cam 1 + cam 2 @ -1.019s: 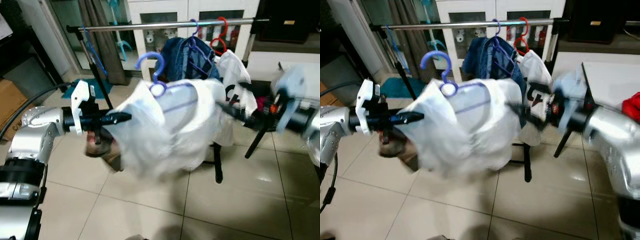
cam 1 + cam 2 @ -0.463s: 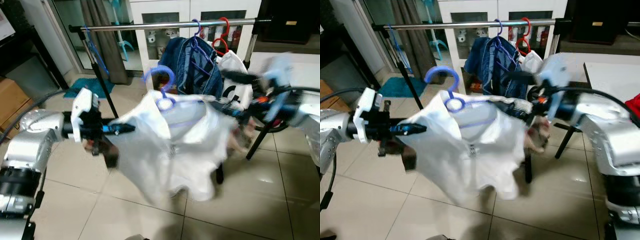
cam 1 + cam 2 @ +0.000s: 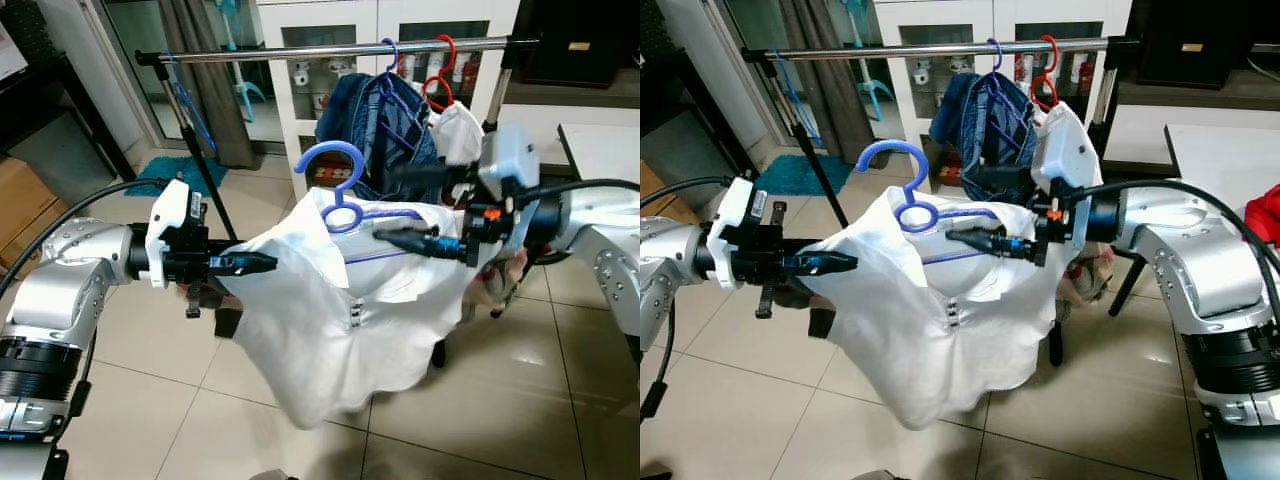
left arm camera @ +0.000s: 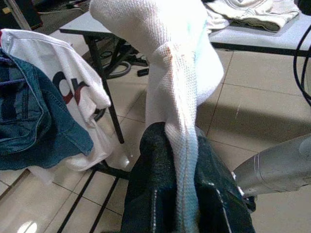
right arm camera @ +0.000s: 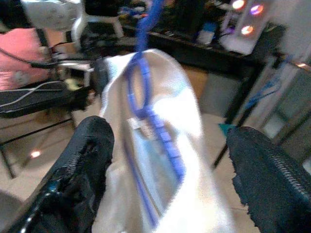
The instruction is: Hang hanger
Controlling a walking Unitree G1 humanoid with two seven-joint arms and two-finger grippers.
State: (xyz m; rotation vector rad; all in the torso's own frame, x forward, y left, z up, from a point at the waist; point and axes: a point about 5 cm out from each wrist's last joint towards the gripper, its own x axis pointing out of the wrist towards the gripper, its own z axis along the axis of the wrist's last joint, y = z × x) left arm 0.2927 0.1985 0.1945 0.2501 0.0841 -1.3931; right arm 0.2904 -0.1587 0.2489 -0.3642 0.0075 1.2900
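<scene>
A blue hanger (image 3: 338,190) carries a white shirt (image 3: 340,320) and hangs in mid-air between my arms, below the silver rail (image 3: 300,50). My left gripper (image 3: 265,263) is shut on the shirt's shoulder cloth; in the left wrist view its fingers (image 4: 155,194) pinch a white fold. My right gripper (image 3: 385,203) is open beside the hanger's neck. Its lower finger runs just under the hanger's arm and its upper finger stands above it. In the right wrist view the hanger (image 5: 146,97) and shirt lie between the wide-apart fingers (image 5: 82,160).
On the rail hang a denim jacket (image 3: 375,120), a red hanger (image 3: 440,60), a printed white shirt (image 3: 462,130) and a blue hanger (image 3: 190,100) at the left end. The rack's black legs (image 3: 437,345) stand behind the shirt. A white table (image 3: 1220,150) is at the right.
My right arm has moved across from the shirt's far side and stands open at the hanger's neck. Hanger and shirt have shifted right, away from the rail. The blur has gone.
</scene>
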